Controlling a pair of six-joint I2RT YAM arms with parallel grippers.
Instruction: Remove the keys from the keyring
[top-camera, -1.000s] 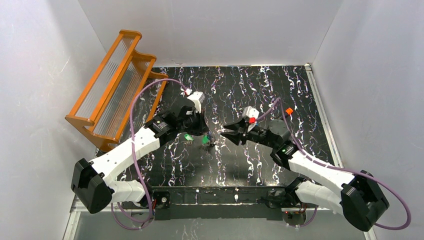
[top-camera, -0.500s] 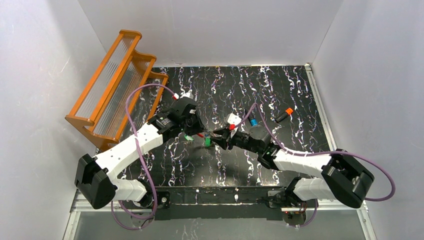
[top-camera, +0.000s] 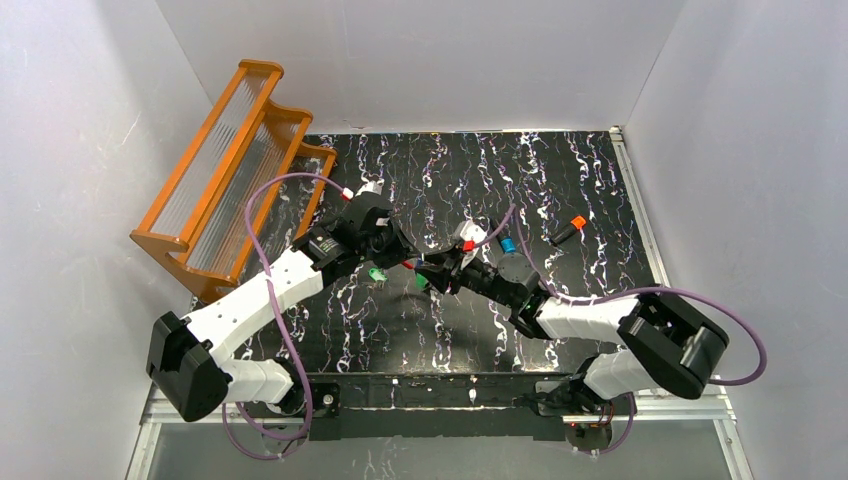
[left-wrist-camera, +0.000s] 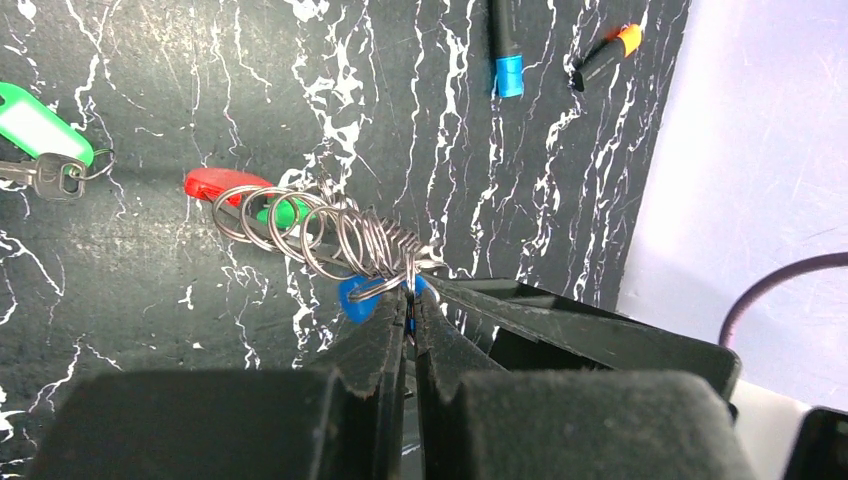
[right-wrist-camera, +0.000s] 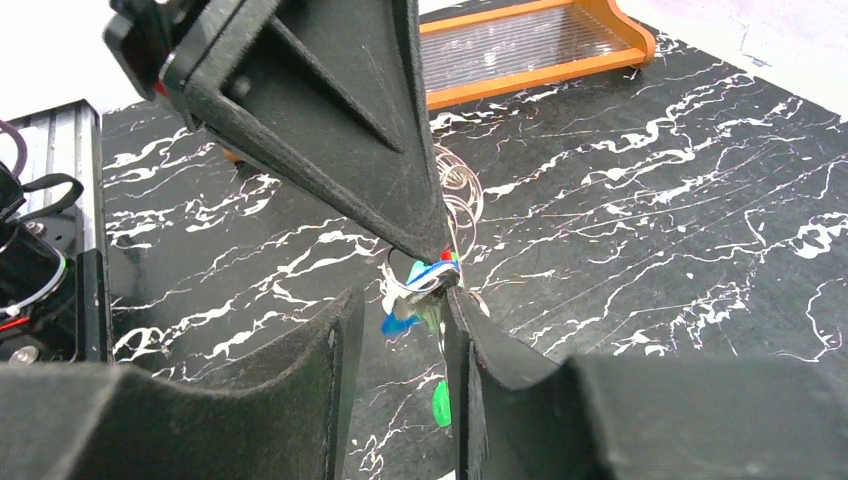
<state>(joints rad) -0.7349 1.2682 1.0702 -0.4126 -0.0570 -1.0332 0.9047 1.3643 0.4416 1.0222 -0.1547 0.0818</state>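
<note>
Because the left jaws are pinched almost fully shut on just one loop of the silvery, coiled metal keyring (left-wrist-camera: 320, 235), your hold on it is thin. The keyring hangs at their tips above the black, white-veined worktop (top-camera: 560, 180), near its middle. A small silver blue-headed key (right-wrist-camera: 400, 323) dangles just under the pinch, and a red-headed key (left-wrist-camera: 212, 184) and a green-headed key (left-wrist-camera: 285, 212) sit at the coil's far end. The right jaws stand open and hold nothing, one on each side of the blue-headed key; one of them looks to be touching it, or nearly so. Another key on a green plastic tag (left-wrist-camera: 35, 125) lies on the worktop, apart from the coil.

If you close now, you may trap a ring loop along with the key. A pull would then drag the whole coil out of the left pinch, or stretch it. The two sets of jaws are very close together, so a small misjudged move could knock them into each other.

No brand, label or writing can be read on the key heads, the tag, the black blue-tipped marker (left-wrist-camera: 507, 60) or the black orange-tipped marker (left-wrist-camera: 608, 55).
</note>
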